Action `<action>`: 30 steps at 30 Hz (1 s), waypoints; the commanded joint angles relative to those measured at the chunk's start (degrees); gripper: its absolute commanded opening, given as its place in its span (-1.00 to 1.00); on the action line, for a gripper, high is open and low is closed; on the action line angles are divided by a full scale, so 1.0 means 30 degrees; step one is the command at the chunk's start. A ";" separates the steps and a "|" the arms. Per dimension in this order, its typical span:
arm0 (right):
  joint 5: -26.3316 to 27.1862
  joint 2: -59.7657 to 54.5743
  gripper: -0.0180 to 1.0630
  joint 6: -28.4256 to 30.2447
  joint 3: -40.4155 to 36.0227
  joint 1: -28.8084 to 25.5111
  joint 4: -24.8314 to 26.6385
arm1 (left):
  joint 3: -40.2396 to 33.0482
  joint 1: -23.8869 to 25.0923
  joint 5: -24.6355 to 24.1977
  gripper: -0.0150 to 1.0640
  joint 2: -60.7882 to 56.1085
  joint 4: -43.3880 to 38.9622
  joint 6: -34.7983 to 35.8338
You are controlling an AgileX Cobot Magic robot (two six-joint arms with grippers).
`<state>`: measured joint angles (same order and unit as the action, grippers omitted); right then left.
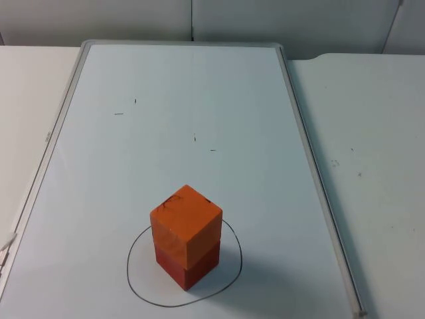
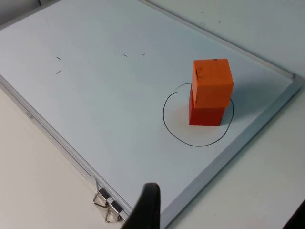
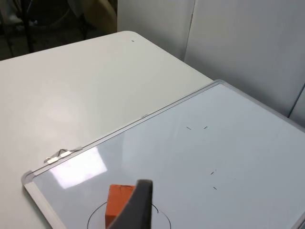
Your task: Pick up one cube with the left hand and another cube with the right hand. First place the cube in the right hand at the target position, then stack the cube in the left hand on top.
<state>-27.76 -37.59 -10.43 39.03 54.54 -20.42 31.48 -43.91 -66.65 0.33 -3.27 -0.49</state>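
An orange cube (image 1: 186, 220) rests squarely on a red cube (image 1: 190, 267), and the stack stands inside a hand-drawn circle (image 1: 133, 279) on the whiteboard (image 1: 199, 100). In the left wrist view the orange cube (image 2: 212, 81) and the red cube (image 2: 206, 115) stand well ahead of my left gripper (image 2: 221, 223), which is open, empty and drawn back over the board's edge. My right gripper (image 3: 214, 225) is also open and empty, held high and back; its fingertip (image 3: 138, 205) partly covers the orange cube (image 3: 118, 199).
The whiteboard has a raised metal frame (image 1: 312, 166) and lies on the white table (image 1: 372, 166). Metal clips (image 2: 107, 207) sit on the board's edge. A grey partition wall (image 1: 199, 20) closes the far side.
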 commanded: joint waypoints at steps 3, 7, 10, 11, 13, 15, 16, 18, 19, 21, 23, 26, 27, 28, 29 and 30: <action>0.0065 0.0003 0.68 -0.0090 -0.0111 -0.0035 -0.0214 | -0.0059 -0.0103 0.0185 0.75 -0.0109 0.0321 -0.0193; 0.0065 0.0003 0.68 -0.0090 -0.0111 -0.0035 -0.0214 | -0.0059 -0.0103 0.0185 0.98 -0.0109 0.0321 -0.0193; 0.0065 0.0003 0.68 -0.0090 -0.0111 -0.0035 -0.0214 | -0.0059 -0.0103 0.0185 0.98 -0.0109 0.0321 -0.0193; 0.0065 0.0003 0.68 -0.0090 -0.0111 -0.0035 -0.0214 | -0.0059 -0.0103 0.0185 0.98 -0.0109 0.0321 -0.0193; 0.0065 0.0003 0.68 -0.0049 -0.0111 -0.0035 -0.0206 | -0.0059 -0.0103 0.0185 0.98 -0.0109 0.0321 -0.0193; 0.0065 0.0003 0.68 -0.0049 -0.0111 -0.0035 -0.0206 | -0.0059 -0.0103 0.0185 0.98 -0.0109 0.0321 -0.0193; 0.0006 0.0003 0.68 -0.0045 -0.0111 -0.0035 -0.0206 | -0.0059 -0.0103 0.0185 0.98 -0.0109 0.0321 -0.0193; -0.0108 0.0003 0.68 -0.0045 -0.0111 -0.0035 -0.0336 | -0.0059 -0.0103 0.0185 0.98 -0.0109 0.0321 -0.0193; -0.0144 0.0003 0.68 -0.0045 -0.0111 -0.0035 -0.0533 | -0.0059 -0.0103 0.0185 0.98 -0.0109 0.0321 -0.0193; -0.0144 0.0003 0.68 -0.0045 -0.0111 -0.0035 -0.0656 | -0.0059 -0.0103 0.0185 0.98 -0.0109 0.0321 -0.0193; -0.0144 0.0003 0.68 -0.0045 -0.0111 -0.0035 -0.1047 | -0.0059 0.0396 0.0229 0.98 -0.0109 0.0321 -0.0193; -0.0144 0.0003 0.68 -0.0045 -0.0111 -0.0035 -0.1088 | -0.0059 0.1500 0.0263 0.98 -0.0109 0.0321 -0.0193; -0.0144 0.0003 0.68 -0.0045 -0.0111 -0.0035 -0.1088 | -0.0059 0.2337 0.0263 0.98 -0.0109 0.0321 -0.0193; -0.0144 0.0003 0.68 -0.0045 -0.0111 -0.0035 -0.1088 | -0.0059 0.3327 0.0263 0.98 -0.0109 0.0321 -0.0193; -0.0144 0.0003 0.68 -0.0045 -0.0111 -0.0035 -0.1088 | -0.0059 0.4214 0.0263 0.98 -0.0109 0.0321 -0.0193; -0.0144 0.0003 0.68 -0.0045 -0.0111 -0.0035 -0.1088 | -0.0059 0.4214 0.0263 0.98 -0.0109 0.0321 -0.0193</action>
<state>-28.45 -37.59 -10.43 39.03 54.54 -23.22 31.48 -32.15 -66.52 0.33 -2.82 -1.04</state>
